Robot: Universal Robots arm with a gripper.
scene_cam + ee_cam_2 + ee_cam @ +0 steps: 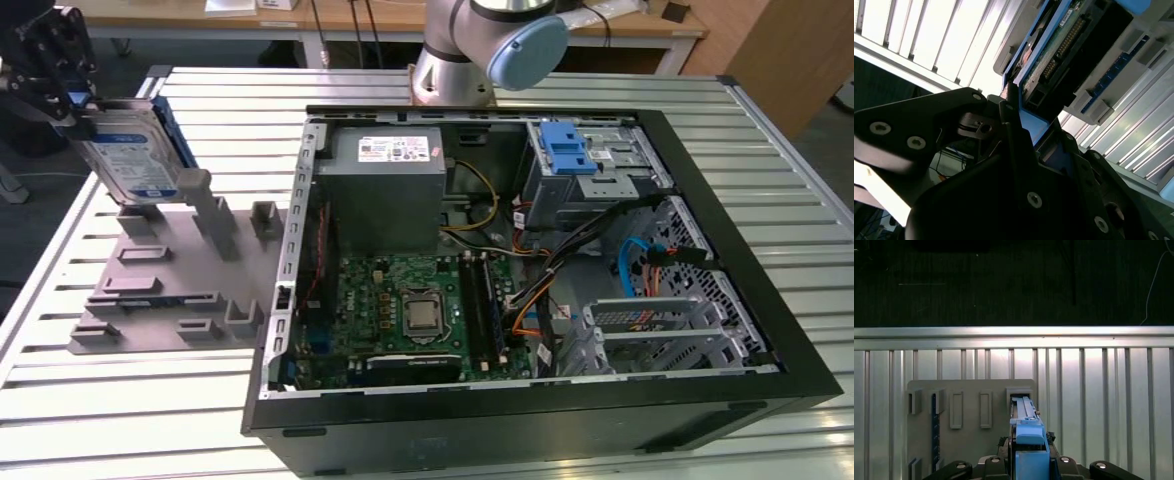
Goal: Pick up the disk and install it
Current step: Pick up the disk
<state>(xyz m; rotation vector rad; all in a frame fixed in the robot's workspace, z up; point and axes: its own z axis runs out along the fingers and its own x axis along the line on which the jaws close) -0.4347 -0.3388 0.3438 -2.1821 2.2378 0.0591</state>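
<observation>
At about ten o'clock in the exterior view, the gripper has its jaws clenched on the upper end of the disk. The disk hangs below and to the right of them, between four and five o'clock from the jaws, with its long axis upright and slightly tilted. It stands on edge over the grey fixture plate, which rests on the slatted metal counter. Its lower end sits right at one of the plate's raised holders, and I cannot tell whether it touches the holder or has cleared it. The broad silver face carries a white-and-blue label, and a blue plastic carrier frames the edges. In the first wrist view the disk shows as a thin blue edge between the jaws, lined up with an open slot in the plate. In the second wrist view its underside shows a green board and a dark connector. The open computer case lies well apart toward three o'clock from the disk, with its blue-latched drive cage at about one o'clock.
</observation>
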